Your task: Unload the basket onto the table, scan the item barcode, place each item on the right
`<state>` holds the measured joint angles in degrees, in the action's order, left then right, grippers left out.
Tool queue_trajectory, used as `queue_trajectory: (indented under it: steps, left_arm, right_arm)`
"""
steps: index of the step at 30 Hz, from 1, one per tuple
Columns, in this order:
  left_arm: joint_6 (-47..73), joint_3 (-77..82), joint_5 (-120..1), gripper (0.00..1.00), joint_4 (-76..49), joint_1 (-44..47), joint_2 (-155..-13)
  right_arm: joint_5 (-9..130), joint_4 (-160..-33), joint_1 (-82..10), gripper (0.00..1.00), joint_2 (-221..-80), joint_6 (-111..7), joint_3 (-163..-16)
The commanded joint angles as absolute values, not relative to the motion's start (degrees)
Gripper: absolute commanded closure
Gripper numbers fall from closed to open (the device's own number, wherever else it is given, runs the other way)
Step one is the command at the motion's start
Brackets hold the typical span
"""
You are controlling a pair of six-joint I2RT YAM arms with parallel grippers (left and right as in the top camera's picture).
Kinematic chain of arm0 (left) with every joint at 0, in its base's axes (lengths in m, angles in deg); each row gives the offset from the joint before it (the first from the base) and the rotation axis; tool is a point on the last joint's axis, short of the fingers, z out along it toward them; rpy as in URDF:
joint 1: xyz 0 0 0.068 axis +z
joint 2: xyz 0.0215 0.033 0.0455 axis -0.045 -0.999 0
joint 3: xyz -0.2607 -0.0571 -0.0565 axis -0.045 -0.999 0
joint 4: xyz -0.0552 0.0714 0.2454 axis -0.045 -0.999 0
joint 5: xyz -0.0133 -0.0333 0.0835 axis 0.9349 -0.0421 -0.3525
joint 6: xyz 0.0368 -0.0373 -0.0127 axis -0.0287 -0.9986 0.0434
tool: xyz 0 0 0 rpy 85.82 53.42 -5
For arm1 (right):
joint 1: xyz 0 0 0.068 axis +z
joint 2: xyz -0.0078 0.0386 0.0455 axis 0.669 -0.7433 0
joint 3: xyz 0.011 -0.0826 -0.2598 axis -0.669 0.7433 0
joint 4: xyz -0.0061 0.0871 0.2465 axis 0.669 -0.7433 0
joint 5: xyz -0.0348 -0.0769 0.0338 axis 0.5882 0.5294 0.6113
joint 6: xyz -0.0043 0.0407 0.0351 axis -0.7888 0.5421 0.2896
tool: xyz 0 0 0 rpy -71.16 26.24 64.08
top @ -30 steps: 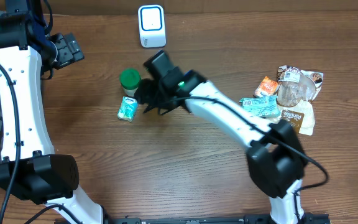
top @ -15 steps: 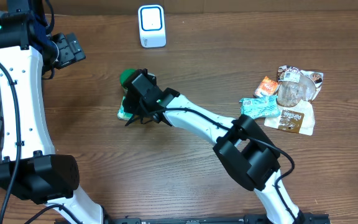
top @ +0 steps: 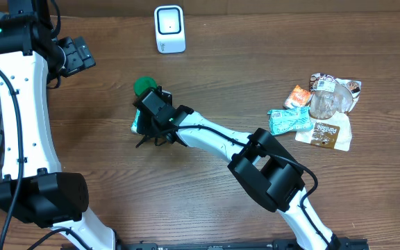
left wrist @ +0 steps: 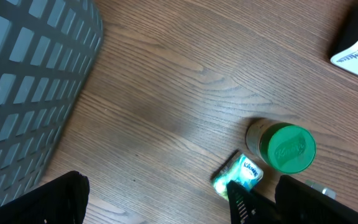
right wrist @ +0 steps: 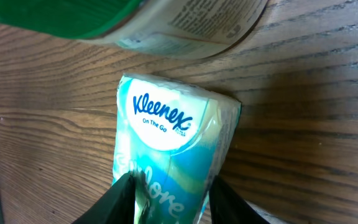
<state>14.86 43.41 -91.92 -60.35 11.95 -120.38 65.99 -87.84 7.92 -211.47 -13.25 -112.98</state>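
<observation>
Kleenex pack (right wrist: 166, 134), soft, glossy, pinched by right end effector (right wrist: 173, 202); left end effector (left wrist: 179, 205) spread.

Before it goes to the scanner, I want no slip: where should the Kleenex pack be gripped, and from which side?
Across its narrow width, at the end away from the green-lidded jar, coming from above: the Kleenex pack lies flat on the table, and the jar crowds its other end.

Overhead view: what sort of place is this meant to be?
Probably a mock checkout station on a wooden table: a white device that looks like a barcode scanner, small retail goods such as a Kleenex pack and snack packets, and a grey mesh basket.
</observation>
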Motion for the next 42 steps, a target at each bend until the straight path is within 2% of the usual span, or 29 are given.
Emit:
queue_trajectory:
  steps: [1, 7, 19, 27, 32, 35, 36, 37, 38, 39, 41, 42]
  left_arm:
    - [15.06, 43.65, -92.21, 0.0, -60.33, 11.55, -120.8]
    - [15.04, 43.63, -92.23, 0.0, -60.33, 11.55, -120.8]
    - [15.04, 43.65, -92.23, 0.0, -60.33, 11.55, -120.8]
    - [15.04, 43.63, -92.21, 0.0, -60.33, 11.55, -120.8]
    - [15.04, 43.63, -92.21, 0.0, -60.33, 11.55, -120.8]
    - [15.06, 43.63, -92.21, 0.0, -60.33, 11.55, -120.8]
    - [15.04, 43.63, -92.21, 0.0, -60.33, 11.55, -120.8]
    - [15.06, 43.63, -92.21, 0.0, -60.33, 11.55, -120.8]
    - [15.06, 43.63, -92.21, 0.0, -60.33, 11.55, -120.8]
    - [15.06, 43.63, -92.21, 0.01, -60.33, 11.55, -120.8]
    - [15.06, 43.63, -92.21, 0.0, -60.33, 11.55, -120.8]
    - [15.06, 43.65, -92.21, 0.01, -60.33, 11.55, -120.8]
  right_arm:
    - [67.28, -88.06, 8.16, 0.71, -212.52, -13.2, -113.24]
    - [67.1, -90.94, 8.12, 0.96, -212.5, -20.18, -113.26]
    - [60.81, -108.43, 0.47, 0.95, -200.46, -57.55, -113.41]
    - [60.48, -120.16, -6.63, 0.96, -197.88, -90.07, -113.24]
    - [56.76, -121.56, -9.04, 0.96, -198.82, -102.03, -113.24]
    - [54.93, -121.43, -10.07, 0.95, -198.91, -105.2, -113.24]
    - [54.93, -121.41, -10.26, 0.92, -198.91, -105.16, -113.24]
    - [54.93, -121.39, -10.59, 0.78, -198.91, -104.5, -113.24]
    - [54.93, -121.24, -10.87, 0.43, -198.91, -102.62, -113.24]
    - [54.93, -120.73, -11.25, 0.28, -198.91, -98.99, -113.26]
    - [54.93, -119.86, -11.94, 0.15, -198.91, -93.05, -113.26]
    - [54.95, -119.18, -12.45, 0.14, -198.91, -89.13, -113.26]
